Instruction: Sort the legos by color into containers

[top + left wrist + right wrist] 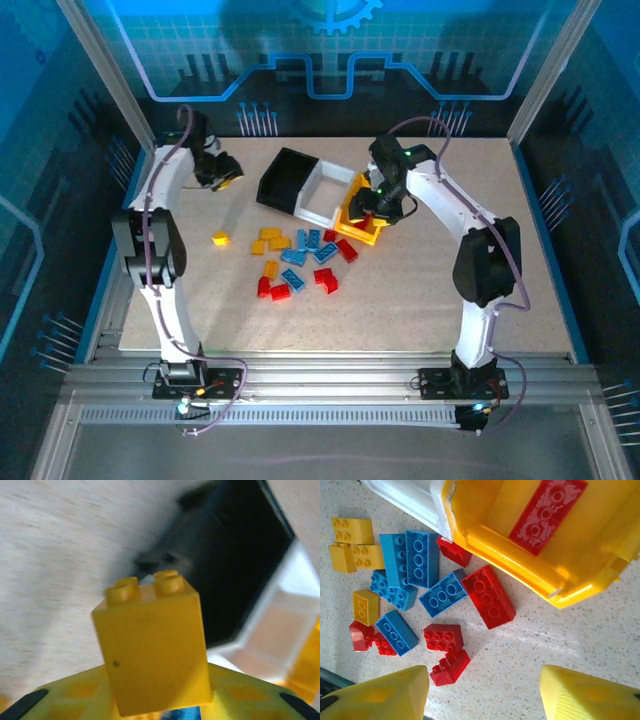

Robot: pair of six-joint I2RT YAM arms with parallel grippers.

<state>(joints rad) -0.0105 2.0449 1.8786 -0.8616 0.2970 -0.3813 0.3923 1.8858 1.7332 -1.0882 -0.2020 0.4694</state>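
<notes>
My left gripper [222, 178] hangs above the table's far left, shut on a yellow lego [155, 645] that stands studs-up between the jaws. To its right lie the containers in a row: black [283, 180], white [322, 197] and yellow [352, 228]. My right gripper [373, 208] hovers by the yellow bin [510, 555], open with nothing between its fingers [380, 695]. A long red lego [547, 512] lies inside that bin. Loose red, blue and yellow legos [300, 262] are scattered on the table in front of the bins.
One yellow lego [220, 238] lies apart, left of the pile. In the left wrist view the black bin [235, 565] and white bin [280, 630] are ahead to the right. Metal frame posts stand at the table's back corners.
</notes>
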